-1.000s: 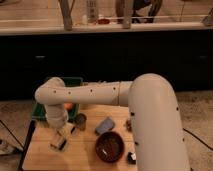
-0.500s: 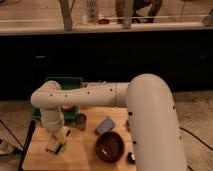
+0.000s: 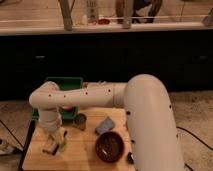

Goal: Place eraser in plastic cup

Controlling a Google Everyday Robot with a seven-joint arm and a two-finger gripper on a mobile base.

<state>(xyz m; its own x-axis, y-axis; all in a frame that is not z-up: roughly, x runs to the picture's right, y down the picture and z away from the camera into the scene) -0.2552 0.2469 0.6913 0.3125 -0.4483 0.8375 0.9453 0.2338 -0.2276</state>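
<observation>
Gripper (image 3: 56,137) was low over one end of the table (image 3: 85,161), pointing down; whether it was apart or clamped on anything I could not tell. A green thing was just beside it. The cup (image 3: 80,120) stood upright nearby, in front of the bin (image 3: 62,84). Judgement: task at an early stage; grasp unconfirmed, carry and release into the cup outstanding.
</observation>
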